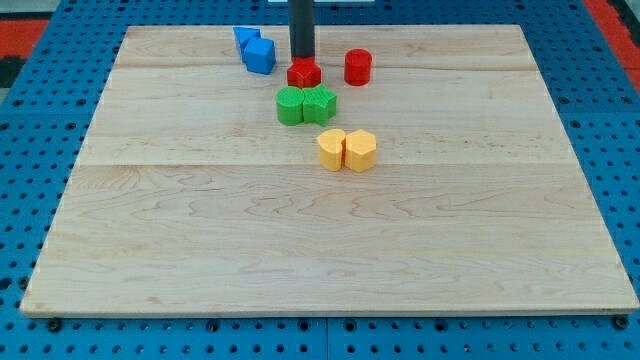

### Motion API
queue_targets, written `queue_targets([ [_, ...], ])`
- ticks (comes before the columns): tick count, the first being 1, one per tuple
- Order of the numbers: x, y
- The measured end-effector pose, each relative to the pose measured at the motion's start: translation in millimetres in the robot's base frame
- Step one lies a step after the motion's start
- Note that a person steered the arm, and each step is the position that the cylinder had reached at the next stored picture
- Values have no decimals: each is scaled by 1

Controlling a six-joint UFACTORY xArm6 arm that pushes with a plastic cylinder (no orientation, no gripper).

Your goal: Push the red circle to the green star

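The red circle [358,67] is a short red cylinder near the view's top, right of centre. The green star [320,103] lies below and to its left, touching a green round block [290,106] on its left side. A second red block [304,74], angular in shape, sits just above the green pair. My tip [302,58] comes down right behind that angular red block, at its upper edge, and is about fifty pixels left of the red circle. A small gap separates the red circle from the green star.
Two blue blocks [255,50] sit close together at the view's top left of the tip. Two yellow blocks [347,150] lie side by side below the green pair. The wooden board [320,250] rests on a blue pegboard surface.
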State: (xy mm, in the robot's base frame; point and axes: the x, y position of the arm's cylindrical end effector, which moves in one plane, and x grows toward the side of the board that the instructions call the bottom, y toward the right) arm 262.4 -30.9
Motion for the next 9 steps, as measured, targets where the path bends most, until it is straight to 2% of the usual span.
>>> queue_targets([
  [2,21,-3],
  [3,-13,11],
  [4,-52,53],
  [5,-50,98],
  [6,-16,105],
  [7,-8,98],
  [8,20,88],
  [9,25,82],
])
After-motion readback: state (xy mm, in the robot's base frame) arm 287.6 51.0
